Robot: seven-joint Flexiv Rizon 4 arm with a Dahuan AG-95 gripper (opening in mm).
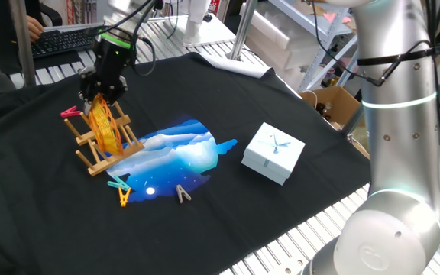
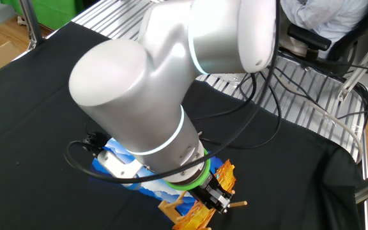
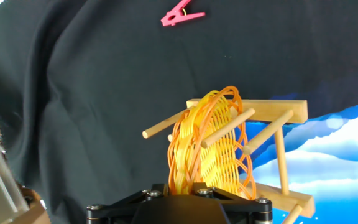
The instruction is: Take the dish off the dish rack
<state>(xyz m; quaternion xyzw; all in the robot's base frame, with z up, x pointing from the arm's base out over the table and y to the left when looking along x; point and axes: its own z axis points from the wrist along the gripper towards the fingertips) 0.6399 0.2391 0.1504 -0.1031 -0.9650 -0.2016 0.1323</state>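
Dish-wise, I see the round yellow-orange woven wire-mesh dish (image 3: pixel 207 146) standing on edge between the upright pegs of the small light-wood dish rack (image 1: pixel 104 150). Taking that rack as my landmark and going by size: it stands on the black cloth-covered table (image 1: pixel 205 99), its far end overlapping the irregular blue-and-white flat mat (image 1: pixel 180 151). Beyond the mat from the rack sits a pale blue square gift box with a ribbon (image 1: pixel 273 153). My black two-finger gripper (image 1: pixel 100 98) is directly above the rack, down at the dish's top rim; I cannot tell whether its fingers are closed on it. A pink clothes peg (image 3: pixel 182 14) lies just beside the rack. Yellow (image 1: pixel 124 197) and beige (image 1: pixel 182 194) clothes pegs lie near the rack by the mat's edge.
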